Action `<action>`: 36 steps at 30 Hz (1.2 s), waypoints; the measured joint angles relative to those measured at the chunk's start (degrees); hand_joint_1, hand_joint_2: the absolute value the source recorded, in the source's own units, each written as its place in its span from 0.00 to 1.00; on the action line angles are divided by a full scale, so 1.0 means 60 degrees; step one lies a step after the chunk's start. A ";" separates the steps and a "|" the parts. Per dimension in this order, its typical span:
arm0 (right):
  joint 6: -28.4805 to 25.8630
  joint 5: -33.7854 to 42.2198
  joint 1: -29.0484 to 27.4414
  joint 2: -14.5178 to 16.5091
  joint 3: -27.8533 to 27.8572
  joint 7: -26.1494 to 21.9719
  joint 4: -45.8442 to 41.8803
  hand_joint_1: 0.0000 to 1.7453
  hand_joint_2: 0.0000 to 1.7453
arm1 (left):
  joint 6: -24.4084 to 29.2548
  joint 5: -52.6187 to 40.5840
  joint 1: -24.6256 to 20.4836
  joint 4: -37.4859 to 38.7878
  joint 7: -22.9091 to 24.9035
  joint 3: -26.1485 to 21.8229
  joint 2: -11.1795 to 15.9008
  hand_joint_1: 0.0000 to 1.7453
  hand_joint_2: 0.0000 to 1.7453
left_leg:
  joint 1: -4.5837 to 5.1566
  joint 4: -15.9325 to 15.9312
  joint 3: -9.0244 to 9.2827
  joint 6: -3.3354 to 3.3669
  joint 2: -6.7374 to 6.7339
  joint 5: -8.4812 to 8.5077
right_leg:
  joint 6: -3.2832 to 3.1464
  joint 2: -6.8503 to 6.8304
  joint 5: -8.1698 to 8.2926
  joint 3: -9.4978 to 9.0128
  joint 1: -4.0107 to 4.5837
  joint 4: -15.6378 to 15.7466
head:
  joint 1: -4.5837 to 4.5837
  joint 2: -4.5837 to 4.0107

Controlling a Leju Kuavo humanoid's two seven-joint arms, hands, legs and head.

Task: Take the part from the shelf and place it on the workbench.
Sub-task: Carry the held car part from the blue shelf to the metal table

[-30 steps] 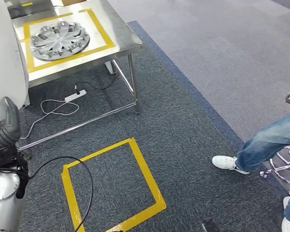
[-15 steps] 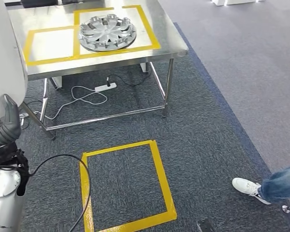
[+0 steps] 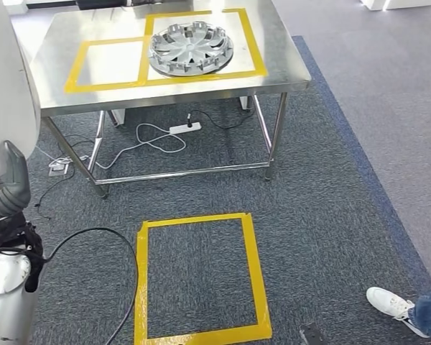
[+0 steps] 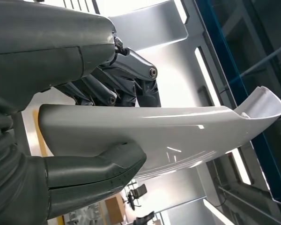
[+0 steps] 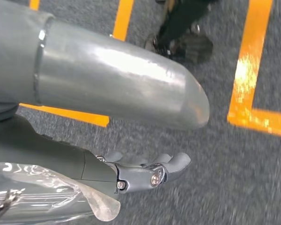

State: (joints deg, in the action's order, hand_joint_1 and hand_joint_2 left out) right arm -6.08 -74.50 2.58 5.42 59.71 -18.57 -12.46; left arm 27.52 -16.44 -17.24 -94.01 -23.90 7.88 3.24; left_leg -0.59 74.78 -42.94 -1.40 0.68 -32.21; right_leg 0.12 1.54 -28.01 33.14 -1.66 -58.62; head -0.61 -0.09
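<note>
Industrial workshop or test floor: steel workbench (image 3: 50,108) with yellow tape zones, taped floor square (image 3: 200,277) on grey carpet, trailing power strip (image 3: 184,128), blue racking.

You will find no readable text here. No label, brand, number or sign can be made out.

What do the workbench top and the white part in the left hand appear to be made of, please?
The workbench looks like brushed stainless steel: grey, with soft, dull reflections. The white part, gripped by the left hand, looks like glossy painted plastic or painted metal; sharp light streaks run along its smooth skin.
</note>
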 joint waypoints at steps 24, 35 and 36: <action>0.0367 -0.0036 0.0053 0.0016 0.0015 -0.0099 0.0004 0.00 0.00 | -0.1063 0.0608 -0.0067 -0.0038 -0.0228 0.0084 0.0135 1.00 1.00 | 0.0117 -0.2643 0.1486 0.0320 -0.0020 0.0924 | 0.0230 -0.0197 0.0155 0.0256 0.0069 -0.0053 | 0.0076 0.0000; 0.0410 -0.0037 0.0067 0.0022 0.0035 -0.0105 0.0004 0.00 0.00 | -0.1179 0.0616 -0.0063 -0.0044 -0.0254 0.0186 0.0206 1.00 1.00 | -0.0002 -0.1944 0.1085 0.0109 -0.0054 0.0955 | 0.0133 -0.0208 0.0046 0.0047 0.0011 -0.0014 | 0.0032 0.0000; 0.0414 -0.0028 0.0074 0.0022 0.0037 -0.0108 0.0004 0.00 0.00 | -0.1187 0.0620 -0.0083 -0.0044 -0.0255 0.0192 0.0205 1.00 1.00 | 0.0015 -0.2361 0.1273 0.0140 -0.0054 0.1062 | 0.0183 -0.0205 0.0037 0.0048 0.0023 -0.0011 | 0.0036 0.0000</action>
State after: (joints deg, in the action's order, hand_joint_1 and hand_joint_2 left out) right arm -3.59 -74.67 3.03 5.55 59.93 -19.22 -12.44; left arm 20.40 -12.72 -17.74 -94.27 -25.43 9.03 4.47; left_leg -0.50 60.61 -35.30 -0.56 0.36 -25.84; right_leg 1.22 0.31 -27.78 33.42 -1.52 -58.69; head -0.39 -0.09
